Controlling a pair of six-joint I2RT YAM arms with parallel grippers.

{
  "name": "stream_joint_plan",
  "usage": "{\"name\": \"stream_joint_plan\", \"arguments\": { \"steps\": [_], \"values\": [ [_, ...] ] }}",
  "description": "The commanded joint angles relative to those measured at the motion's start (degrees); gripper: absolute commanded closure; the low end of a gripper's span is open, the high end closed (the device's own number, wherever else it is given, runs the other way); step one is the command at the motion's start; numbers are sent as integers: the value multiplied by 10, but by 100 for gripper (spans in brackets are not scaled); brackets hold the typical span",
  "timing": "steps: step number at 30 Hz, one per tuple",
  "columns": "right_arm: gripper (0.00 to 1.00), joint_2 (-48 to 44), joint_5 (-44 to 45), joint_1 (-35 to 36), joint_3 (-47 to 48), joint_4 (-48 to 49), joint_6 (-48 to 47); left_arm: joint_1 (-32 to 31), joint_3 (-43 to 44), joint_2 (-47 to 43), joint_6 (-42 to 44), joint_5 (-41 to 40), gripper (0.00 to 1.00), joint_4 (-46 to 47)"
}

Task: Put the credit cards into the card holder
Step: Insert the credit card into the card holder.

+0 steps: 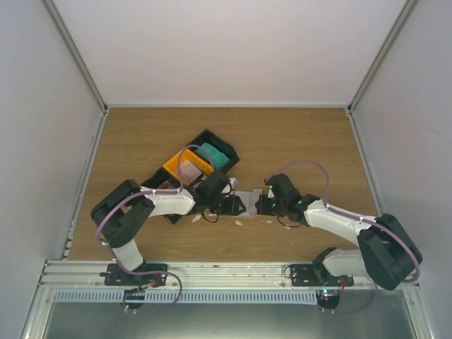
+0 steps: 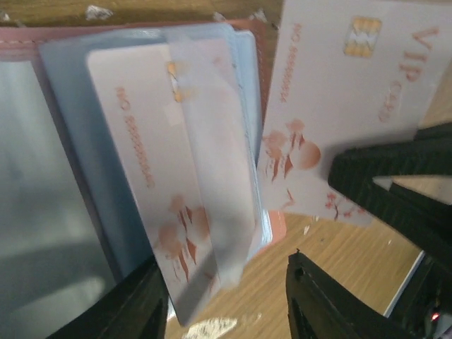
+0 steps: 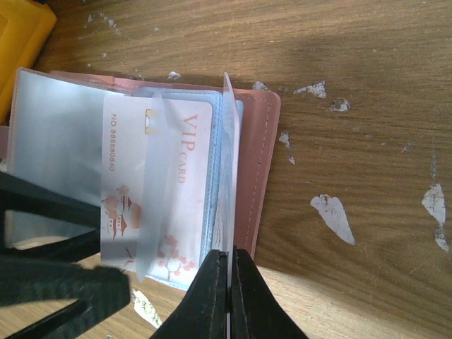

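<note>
The pinkish-brown card holder [image 1: 247, 203] lies open on the wood between both arms, its clear sleeves fanned out [image 3: 258, 162]. One white credit card with red marks [image 2: 162, 191] sits partly in a sleeve, its lower end sticking out. My left gripper [image 2: 224, 263] is open, and that card's end and a sleeve flap hang between its fingers without being pinched. My right gripper [image 3: 229, 253] is shut on a second white VIP credit card [image 2: 339, 106]. That card stands on edge over the holder's right half and shows as a thin line [image 3: 229, 176] in the right wrist view.
A black-and-orange compartment tray [image 1: 201, 161] stands just behind the left gripper, and its orange corner [image 3: 21, 35] is close to the holder. Small white paper scraps [image 3: 332, 215] lie scattered on the wooden table around the holder.
</note>
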Motion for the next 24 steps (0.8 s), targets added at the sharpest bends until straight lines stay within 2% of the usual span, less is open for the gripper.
{"name": "stream_joint_plan", "arguments": {
  "steps": [1, 4, 9, 15, 19, 24],
  "values": [
    [100, -3, 25, 4, -1, -42, -2, -10, -3, -44, 26, -32, 48, -80],
    [100, -5, 30, 5, 2, -47, -1, -10, -4, -58, 30, -35, 41, -95],
    [99, -7, 31, 5, 4, -50, 1, -10, -7, -69, 24, -45, 37, -105],
    [100, -19, 34, 5, 6, -52, 0, -10, 5, -52, 18, -58, 70, -95],
    [100, -22, 36, 5, 10, -53, -2, -9, 25, -32, 21, -78, 77, -98],
    [100, -33, 36, 5, 14, -50, -6, -7, 43, 1, 32, -86, 80, -102]
  ]
}}
